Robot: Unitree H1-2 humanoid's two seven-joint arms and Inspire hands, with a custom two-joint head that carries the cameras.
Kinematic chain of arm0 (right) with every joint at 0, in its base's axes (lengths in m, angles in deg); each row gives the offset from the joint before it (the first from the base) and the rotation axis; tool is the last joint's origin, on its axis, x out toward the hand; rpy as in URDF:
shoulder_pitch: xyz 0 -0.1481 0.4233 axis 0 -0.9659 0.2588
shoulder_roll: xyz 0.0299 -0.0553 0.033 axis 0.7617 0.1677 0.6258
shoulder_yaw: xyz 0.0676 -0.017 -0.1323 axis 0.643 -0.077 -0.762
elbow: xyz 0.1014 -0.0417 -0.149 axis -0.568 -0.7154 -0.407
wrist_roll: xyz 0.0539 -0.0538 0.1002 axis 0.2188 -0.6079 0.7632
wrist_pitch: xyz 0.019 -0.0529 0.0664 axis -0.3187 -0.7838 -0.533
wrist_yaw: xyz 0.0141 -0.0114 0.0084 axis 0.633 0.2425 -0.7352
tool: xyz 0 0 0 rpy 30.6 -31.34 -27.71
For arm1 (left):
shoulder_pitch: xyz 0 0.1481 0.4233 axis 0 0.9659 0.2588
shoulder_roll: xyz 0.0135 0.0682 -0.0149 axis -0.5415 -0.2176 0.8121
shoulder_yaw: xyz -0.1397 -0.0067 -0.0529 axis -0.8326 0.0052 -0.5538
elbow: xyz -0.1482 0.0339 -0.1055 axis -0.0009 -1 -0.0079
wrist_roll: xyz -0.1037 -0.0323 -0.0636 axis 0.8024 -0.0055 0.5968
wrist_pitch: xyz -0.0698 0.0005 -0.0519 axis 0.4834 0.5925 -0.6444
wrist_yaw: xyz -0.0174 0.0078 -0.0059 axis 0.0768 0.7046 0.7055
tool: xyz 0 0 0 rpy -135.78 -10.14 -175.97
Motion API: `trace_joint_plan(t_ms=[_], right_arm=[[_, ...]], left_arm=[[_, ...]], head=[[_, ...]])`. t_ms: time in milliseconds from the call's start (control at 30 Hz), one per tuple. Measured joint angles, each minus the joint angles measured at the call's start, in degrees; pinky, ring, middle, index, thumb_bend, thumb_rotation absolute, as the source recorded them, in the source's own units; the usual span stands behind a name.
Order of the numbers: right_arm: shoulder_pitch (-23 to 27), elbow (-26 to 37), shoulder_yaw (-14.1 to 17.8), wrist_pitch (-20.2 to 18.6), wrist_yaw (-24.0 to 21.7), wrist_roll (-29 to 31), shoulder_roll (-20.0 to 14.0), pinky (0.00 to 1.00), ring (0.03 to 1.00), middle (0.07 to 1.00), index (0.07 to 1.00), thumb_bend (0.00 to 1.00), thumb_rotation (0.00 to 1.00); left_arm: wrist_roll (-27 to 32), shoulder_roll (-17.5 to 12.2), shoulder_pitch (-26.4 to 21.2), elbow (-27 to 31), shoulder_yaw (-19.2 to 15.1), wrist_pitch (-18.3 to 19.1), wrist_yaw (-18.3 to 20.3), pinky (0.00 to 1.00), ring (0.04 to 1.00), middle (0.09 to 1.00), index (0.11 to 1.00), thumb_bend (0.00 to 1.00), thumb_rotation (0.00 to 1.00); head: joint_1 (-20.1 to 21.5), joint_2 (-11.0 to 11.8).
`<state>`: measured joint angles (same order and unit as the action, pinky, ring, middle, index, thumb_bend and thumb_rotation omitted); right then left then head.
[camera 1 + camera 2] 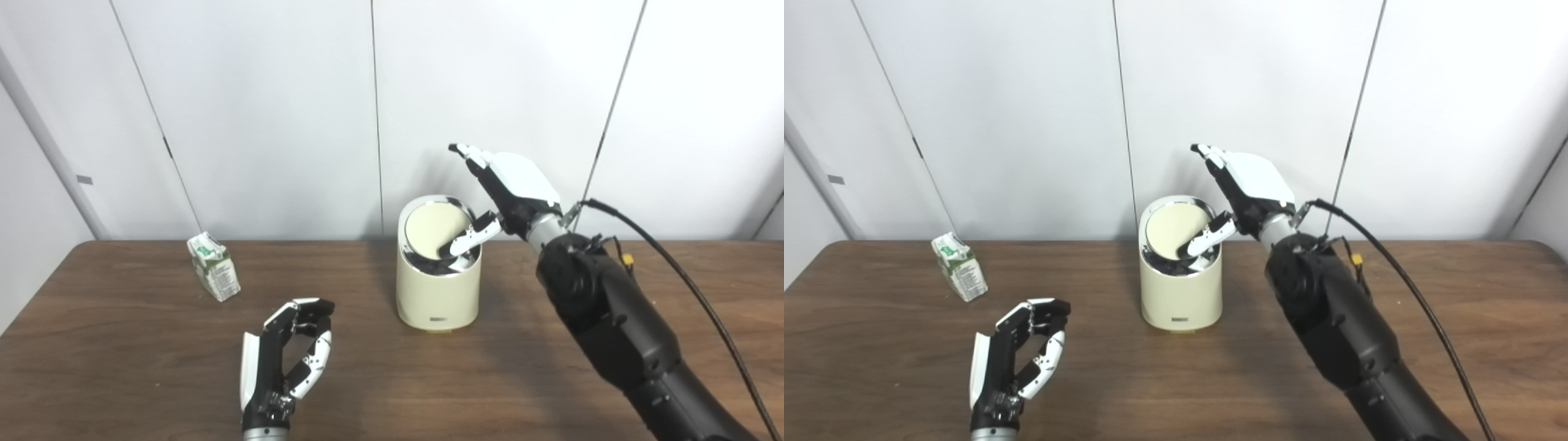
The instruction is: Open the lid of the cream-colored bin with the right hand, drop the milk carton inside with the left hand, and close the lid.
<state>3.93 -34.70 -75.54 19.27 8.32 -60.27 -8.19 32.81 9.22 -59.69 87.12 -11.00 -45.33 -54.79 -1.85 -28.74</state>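
Left hand (285,361) idle, lid (432,231) still shut (right thumb at its edge)

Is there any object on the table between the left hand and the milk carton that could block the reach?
Nothing visible blocks it. The left hand is empty over bare table, and the milk carton stands apart behind it. The cream-colored bin sits off to the other side.

Lab or test room, not a home: plain white wall panels (490,92) with thin dark seams fill the whole upper frame, bare wood-grain bench (122,367) across the lower half, only staged props on it, and a black robot arm (612,331) with a loose exposed cable (704,306) at lower right
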Motion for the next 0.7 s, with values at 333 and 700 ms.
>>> trace_joint_plan(t_ms=[333, 700], right_arm=[[-2.60, 1.83, 1.68, -0.23, -1.93, 1.31, -0.45, 0.93, 0.980, 0.984, 0.978, 0.88, 0.73], [-5.82, 9.46, 8.11, -5.57, -13.78, 14.49, -0.20, 0.82, 0.956, 1.000, 1.000, 1.00, 1.00]], left_arm=[[-0.71, 0.02, 0.05, 0.01, 0.25, -0.01, 0.00, 0.53, 0.601, 0.624, 0.612, 0.20, 0.22], [-0.51, -0.06, -0.03, -0.01, 0.22, -0.07, 0.01, 0.53, 0.600, 0.623, 0.614, 0.21, 0.22]], head=[[-0.09, -0.17], [-0.17, 0.26]])
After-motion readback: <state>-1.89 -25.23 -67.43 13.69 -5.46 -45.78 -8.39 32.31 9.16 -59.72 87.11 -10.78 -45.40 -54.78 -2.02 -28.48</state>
